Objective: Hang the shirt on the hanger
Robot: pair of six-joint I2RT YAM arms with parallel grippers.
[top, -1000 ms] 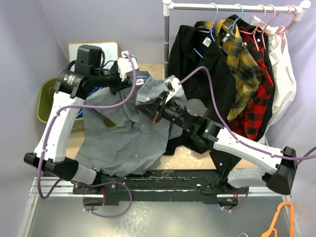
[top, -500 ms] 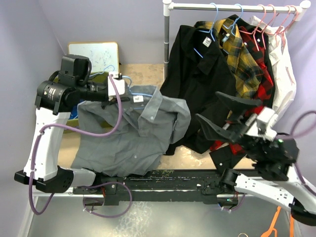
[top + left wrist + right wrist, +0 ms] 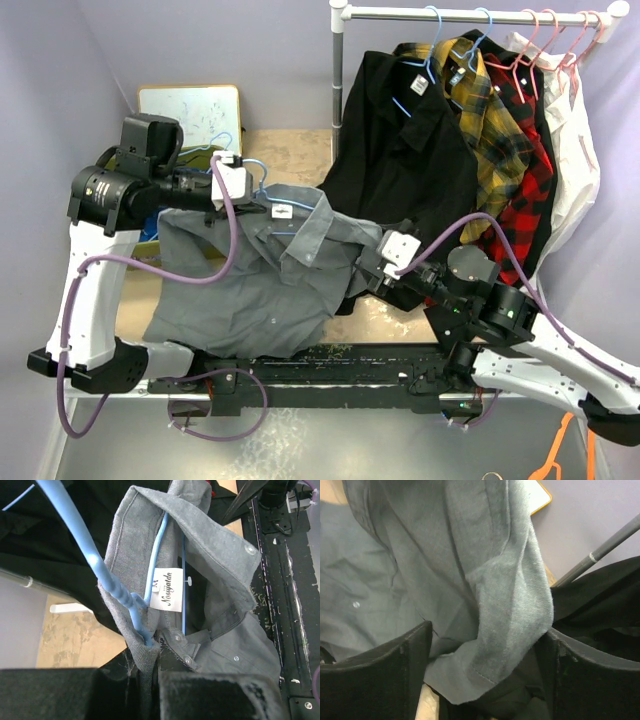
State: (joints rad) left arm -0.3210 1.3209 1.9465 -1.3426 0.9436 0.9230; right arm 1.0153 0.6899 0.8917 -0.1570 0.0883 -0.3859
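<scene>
Two sets of jaws are mine: my left gripper point(image 3: 145, 662) is clamped on the collar edge of the shirt point(image 3: 260, 280), with the neck of the hanger free alongside it. The hanger's thin bars run away from those jaws inside the collar. My right gripper point(image 3: 485, 635) stands wide apart, with a drooping fold of the shirt hanging between its fingers.
</scene>
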